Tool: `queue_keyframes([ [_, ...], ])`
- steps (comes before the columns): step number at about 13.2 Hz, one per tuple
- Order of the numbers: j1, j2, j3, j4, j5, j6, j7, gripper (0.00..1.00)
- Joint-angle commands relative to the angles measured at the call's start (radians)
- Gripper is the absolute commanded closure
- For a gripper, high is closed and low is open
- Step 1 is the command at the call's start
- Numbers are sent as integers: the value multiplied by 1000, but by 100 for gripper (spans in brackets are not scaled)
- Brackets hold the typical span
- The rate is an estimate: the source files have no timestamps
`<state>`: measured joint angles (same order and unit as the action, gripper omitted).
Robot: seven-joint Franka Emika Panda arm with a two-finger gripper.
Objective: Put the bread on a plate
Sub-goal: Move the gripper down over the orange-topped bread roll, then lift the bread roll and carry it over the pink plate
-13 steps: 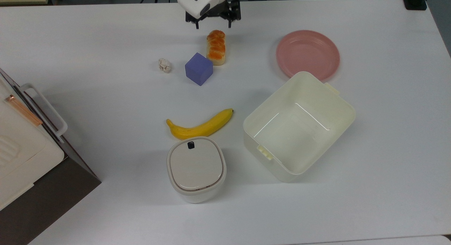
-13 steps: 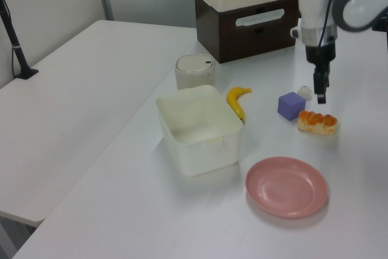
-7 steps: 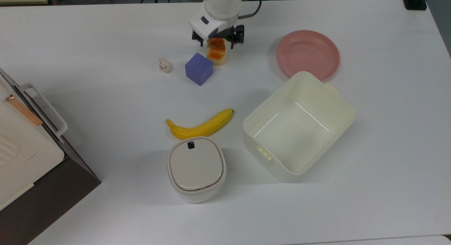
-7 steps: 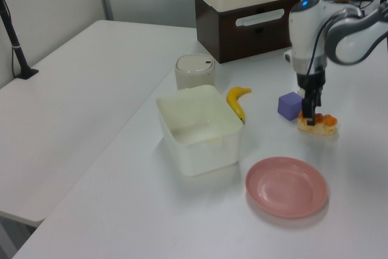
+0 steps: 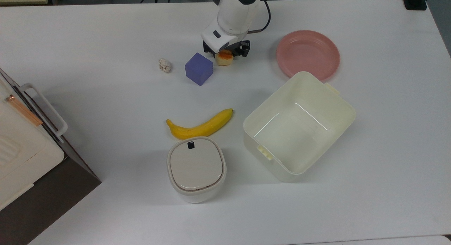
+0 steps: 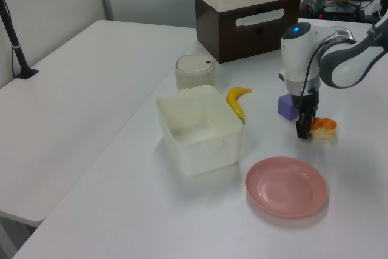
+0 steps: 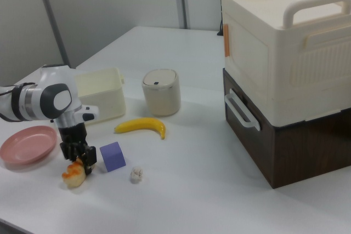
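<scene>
A: Where's the bread [image 5: 224, 58] now?

B: On the worktop [image 5: 105, 44] at roughly 12 o'clock in the top view, just beside the purple cube [image 5: 199, 68], which sits at its 8 o'clock. The end effector [image 5: 227, 54] is down over it, fingers straddling the loaf — whether they have closed on it or only bracket it, I cannot tell. In the left view the bread [image 6: 323, 127] pokes out past the end effector [image 6: 303, 127].

A: And the plate [image 5: 308, 54]?

B: At the bread's 3 o'clock in the top view, well apart, bare. The cream tub [image 5: 298, 125] sits touching or just short of its 6 o'clock rim.

A: How to do this step well?

B: I'd judge the grasp is the step in hand. Pinch across the pale sides near the loaf's middle, gently, since it looks soft. Lift straight up before travelling, so the loaf doesn't nudge the cube. Then carry toward 3 o'clock, clear the plate's raised rim, and set down at its centre, away from the tub.

A: Count of things?

B: One bread, one plate, one cube, one tub, one banana [image 5: 200, 125], one lidded white bin [image 5: 196, 168], one small whitish lump [image 5: 164, 65] — plus one cream case [image 7: 285, 42] stacked on one dark brown box [image 7: 307, 141].
</scene>
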<state>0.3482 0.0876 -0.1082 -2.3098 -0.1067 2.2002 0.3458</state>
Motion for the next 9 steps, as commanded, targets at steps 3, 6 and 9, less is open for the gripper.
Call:
queue_keyframes([
  [3, -2, -29, -11, 269, 83, -274, -22, 100],
  [6, 33, -14, 2, 368, 151, -307, 8, 100],
  [9, 181, 30, 2, 400, 168, -280, 131, 93],
])
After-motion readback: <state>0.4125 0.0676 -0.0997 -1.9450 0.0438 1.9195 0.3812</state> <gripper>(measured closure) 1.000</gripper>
